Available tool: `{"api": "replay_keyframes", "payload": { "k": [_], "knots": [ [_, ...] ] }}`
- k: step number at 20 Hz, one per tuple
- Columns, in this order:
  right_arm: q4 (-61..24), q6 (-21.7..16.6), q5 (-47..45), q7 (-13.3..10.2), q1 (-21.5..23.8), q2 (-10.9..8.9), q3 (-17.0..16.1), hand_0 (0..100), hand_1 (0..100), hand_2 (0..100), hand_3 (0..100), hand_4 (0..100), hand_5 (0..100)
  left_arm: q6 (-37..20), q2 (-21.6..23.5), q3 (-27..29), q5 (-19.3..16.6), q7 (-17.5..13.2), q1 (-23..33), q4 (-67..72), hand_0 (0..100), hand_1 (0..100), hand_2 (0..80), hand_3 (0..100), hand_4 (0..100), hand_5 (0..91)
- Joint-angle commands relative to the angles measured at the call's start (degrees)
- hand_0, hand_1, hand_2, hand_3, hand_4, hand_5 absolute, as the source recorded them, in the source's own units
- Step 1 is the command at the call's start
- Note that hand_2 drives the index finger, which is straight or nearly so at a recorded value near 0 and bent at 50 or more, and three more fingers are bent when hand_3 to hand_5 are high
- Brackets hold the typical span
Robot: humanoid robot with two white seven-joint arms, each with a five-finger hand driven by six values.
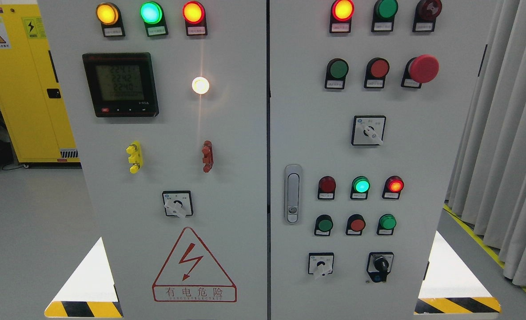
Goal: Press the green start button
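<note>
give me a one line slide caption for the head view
Grey control cabinet seen head-on, lamps lit, green push buttons on the right door untouched; no robot hand in view.

The control cabinet [245, 186] is pale grey. At twelve o'clock on its left door, amber [107, 13], green [151, 12] and red [193, 12] lamps glow. The meter [120, 84] is black with a grey-green screen. A red-outlined lightning triangle [193, 265] sits at six o'clock. On the right door, a red mushroom button [423, 69] sits at two o'clock beside a red button [338, 69]. The yellow cupboard [21, 80] is at nine o'clock. Black-and-yellow stripes [457, 305] mark the bases of the white triangular supports.
</note>
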Motion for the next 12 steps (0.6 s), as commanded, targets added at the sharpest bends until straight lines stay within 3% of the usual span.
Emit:
{"api": "replay_keyframes", "payload": {
  "k": [1,6,12],
  "knots": [
    [-28.16,-0.47,7.38,0.29,3.19,0.82,0.91,16,40,0,1,4,0,0.00,-2.04,0.00,0.00,-0.03,-1.50,-1.06,12,56,0.0,0,0,0.0],
    [-41.36,-0.47,8.97,0.20,6.09,0.91,1.96,16,41,0,9,12,0,0.00,-3.71,0.09,0.00,-0.03,-1.50,-1.50,12,56,0.0,0,0,0.0],
    [-51.90,-2.23,14.42,-0.15,6.01,0.82,3.28,16,42,0,13,17,4,0.00,-5.03,0.00,0.00,-0.03,-1.59,-1.59,12,56,0.0,0,0,0.0]
  ]
}}
